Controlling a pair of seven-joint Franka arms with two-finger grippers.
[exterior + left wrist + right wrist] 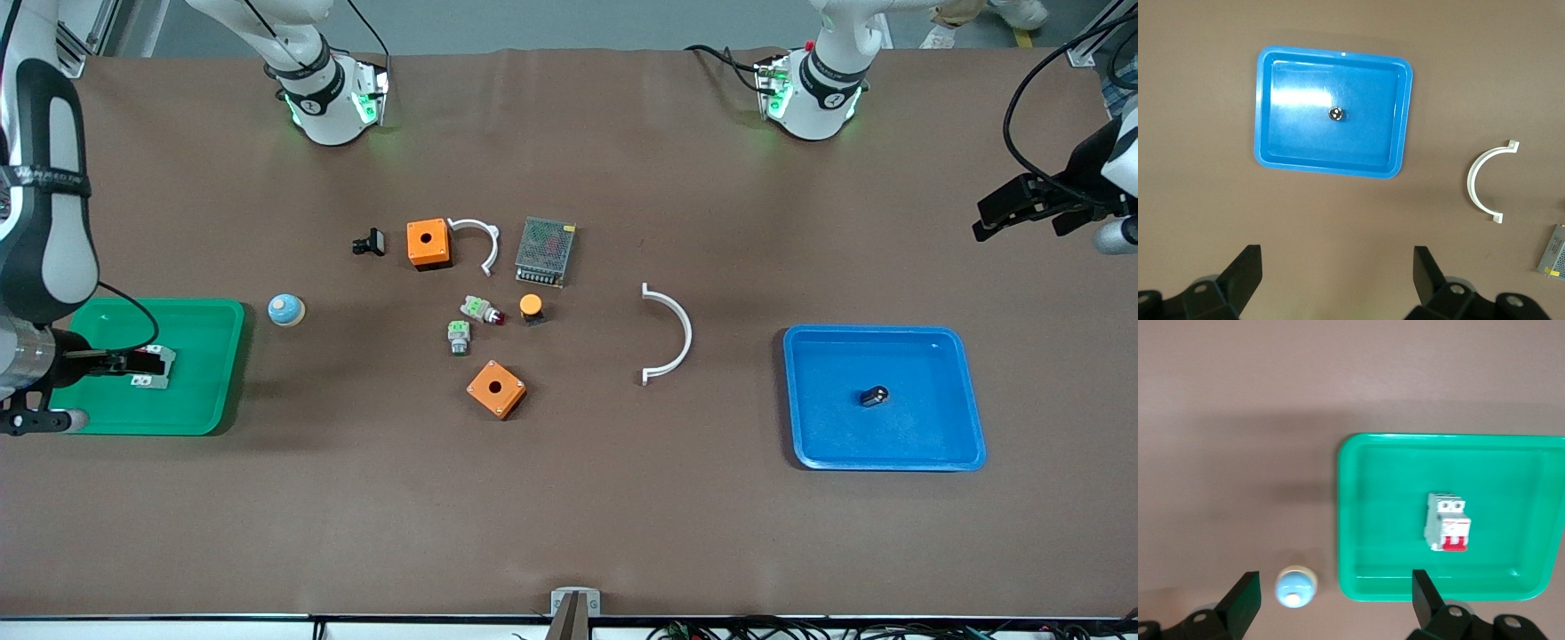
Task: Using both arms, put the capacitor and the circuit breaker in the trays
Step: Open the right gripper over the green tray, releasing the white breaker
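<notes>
You see the capacitor (875,396) in the blue tray (969,427), the circuit breaker (1447,521) in the green tray (1351,520), while left gripper (1338,277) and right gripper (1337,600) hang spread apart and empty above the desk (569,516).

A green tray (213,418) sits at the frame's left edge, a blue tray (969,444) at right. Mid-frame: two orange boxes (428,244), a mesh-topped power supply (545,252), two white curved clips (671,333).
</notes>
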